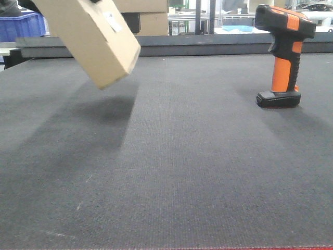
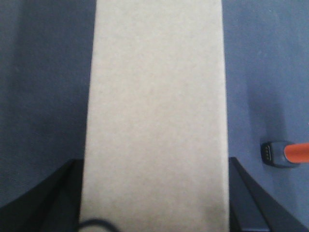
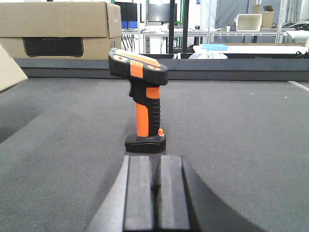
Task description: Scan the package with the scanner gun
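Note:
The package (image 1: 88, 36), a tan cardboard box with a small white label (image 1: 112, 21), hangs tilted above the mat at the upper left. In the left wrist view my left gripper (image 2: 154, 208) is shut on the package (image 2: 154, 106), with a dark finger on each side of it. The scanner gun (image 1: 283, 57), black and orange, stands upright on its flat base at the right. My right gripper (image 3: 155, 166) is shut and empty, low over the mat, just in front of the scanner gun (image 3: 142, 104) and not touching it. One corner of the package (image 3: 9, 70) shows at the left edge.
A dark grey mat (image 1: 171, 166) covers the table, with a raised dark rail (image 1: 208, 44) along its far edge. A larger cardboard box with a dark printed panel (image 3: 60, 29) stands behind the rail. Blue crates (image 1: 21, 26) and shelving stand beyond.

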`<state>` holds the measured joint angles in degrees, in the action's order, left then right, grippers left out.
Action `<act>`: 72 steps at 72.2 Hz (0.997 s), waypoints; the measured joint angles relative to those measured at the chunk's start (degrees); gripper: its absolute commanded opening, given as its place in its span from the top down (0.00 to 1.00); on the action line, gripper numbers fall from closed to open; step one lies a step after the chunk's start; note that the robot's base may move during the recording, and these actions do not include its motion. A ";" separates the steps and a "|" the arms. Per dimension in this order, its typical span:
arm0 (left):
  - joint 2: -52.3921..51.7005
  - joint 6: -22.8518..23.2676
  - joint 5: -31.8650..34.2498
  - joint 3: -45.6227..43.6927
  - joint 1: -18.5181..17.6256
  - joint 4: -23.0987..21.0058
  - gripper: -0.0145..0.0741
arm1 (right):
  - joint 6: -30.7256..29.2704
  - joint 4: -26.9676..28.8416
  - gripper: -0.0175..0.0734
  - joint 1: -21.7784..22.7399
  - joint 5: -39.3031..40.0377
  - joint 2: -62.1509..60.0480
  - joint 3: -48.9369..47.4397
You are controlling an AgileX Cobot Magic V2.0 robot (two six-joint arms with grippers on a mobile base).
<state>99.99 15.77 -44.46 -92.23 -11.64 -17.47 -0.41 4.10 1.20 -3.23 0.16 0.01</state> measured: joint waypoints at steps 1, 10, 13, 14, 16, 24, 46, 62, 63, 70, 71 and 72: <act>0.08 0.40 0.50 0.48 -0.15 0.02 0.96 | 0.00 0.00 0.99 0.00 0.00 0.00 0.00; 0.13 1.33 4.34 4.28 -1.26 -0.43 0.96 | 0.00 0.00 0.99 0.00 0.00 0.00 0.00; 0.13 1.44 5.51 5.41 -1.50 -0.57 0.96 | 0.00 0.00 0.99 0.00 0.00 0.00 0.00; 0.13 1.41 5.93 5.70 -1.66 -0.74 0.96 | 0.00 0.00 0.99 0.00 0.00 0.00 0.00; 0.13 1.41 6.45 6.11 -1.65 -0.97 0.96 | 0.00 0.00 0.99 0.00 0.00 0.00 0.00; 0.13 1.54 9.24 7.74 -1.65 -1.52 0.96 | 0.00 -0.36 0.99 0.00 0.00 0.00 0.00; 0.13 1.54 10.07 7.98 -1.65 -1.91 0.96 | 0.00 -0.44 0.99 0.00 1.70 0.00 0.00; 0.13 1.31 8.78 7.98 -1.65 -1.91 0.96 | 0.00 -0.44 0.99 0.00 -0.25 0.42 -3.28; 0.13 1.31 8.78 7.98 -1.65 -1.91 0.96 | 0.00 -0.44 0.99 0.00 -0.37 0.88 -4.21; 0.13 1.18 8.58 7.98 -1.65 -1.91 0.96 | 0.00 -0.44 0.99 0.00 -0.71 4.49 -8.48; 0.13 1.18 8.46 7.98 -1.65 -1.91 0.96 | 0.00 -0.44 0.99 0.00 -0.84 5.25 -9.15; 0.13 1.18 8.35 7.98 -1.65 -1.91 0.96 | 0.00 -0.44 0.99 0.00 -0.84 6.06 -9.84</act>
<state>100.12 16.95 -36.12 -84.25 -13.28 -19.38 -0.41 3.67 1.20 -4.07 6.23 -9.82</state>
